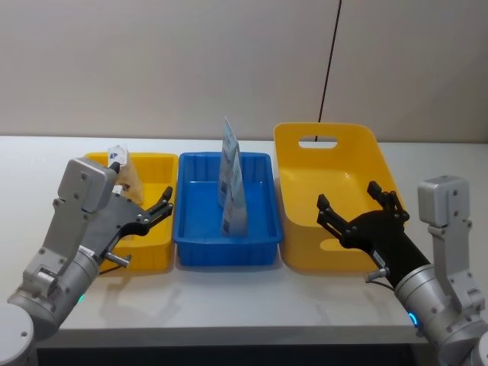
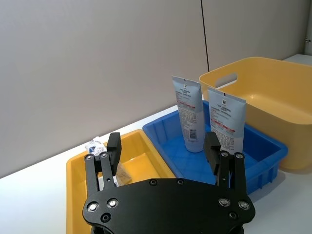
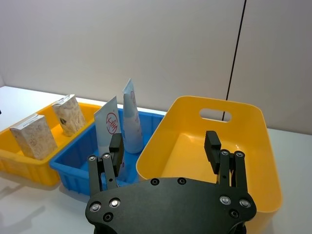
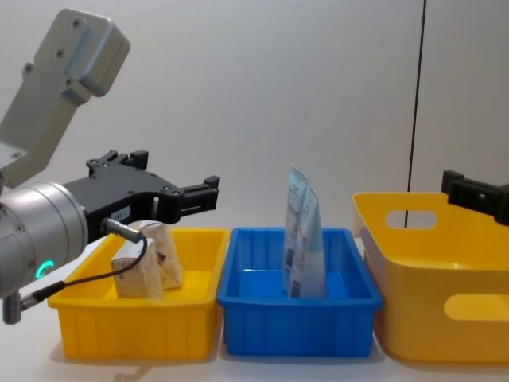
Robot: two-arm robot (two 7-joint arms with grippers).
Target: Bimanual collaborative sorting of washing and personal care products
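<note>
Straight ahead at 12 o'clock on the white bench (image 1: pixel 229 305) sits the blue bin (image 1: pixel 225 252), and standing upright in it is a pale-blue-and-white pouch (image 2: pixel 187 114) with red print and a barcode. A second pouch (image 2: pixel 226 122) stands just beside it, the two close together near the bin's middle. Over at my 10 o'clock is the small yellow bin (image 1: pixel 145 255), with one speckled block-shaped pack (image 3: pixel 33 136) standing in it and another speckled pack (image 3: pixel 69 114) behind it toward the wall, near each other. My left gripper (image 1: pixel 162 207) hangs above that bin's near side at the end next to the blue bin. Its jaws are spread apart and empty, pointing toward 1 o'clock and clear of both packs. At 2 o'clock is the big yellow bin (image 1: pixel 305 248) with the handle slot in its far wall. My right gripper (image 1: pixel 349 197) hovers over its near part, with its jaws wide apart too and nothing between them, aimed toward 11 o'clock. The two grippers are well apart, with the blue bin between them.
</note>
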